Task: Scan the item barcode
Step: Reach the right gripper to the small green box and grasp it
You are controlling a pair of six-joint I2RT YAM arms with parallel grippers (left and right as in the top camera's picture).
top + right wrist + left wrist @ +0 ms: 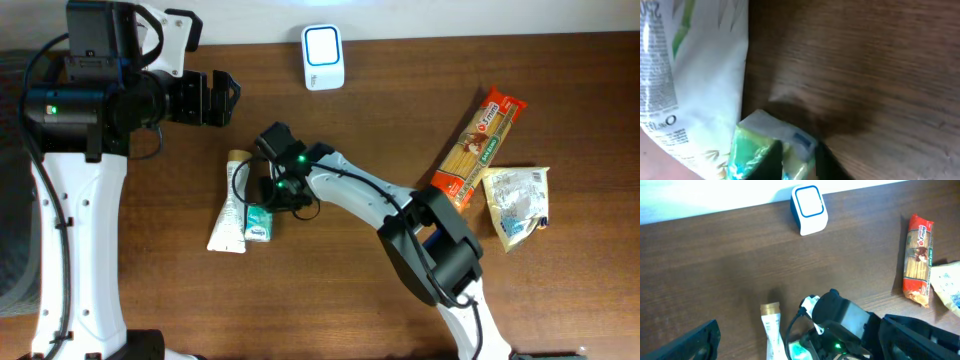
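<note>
Right now your right gripper [797, 159] has its fingers pinched on the green packet [258, 224]. The packet lies on the table [400, 100] near the middle, just beside the tube [228, 215]. The scanner [323, 57] stands well apart at the far edge. Your left gripper [222, 98] hangs wide open with nothing in it, left of the scanner.

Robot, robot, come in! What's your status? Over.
Left claw open, empty. Right claw pinching small green-and-white packet. White plastic tube lying right beside it.
</note>
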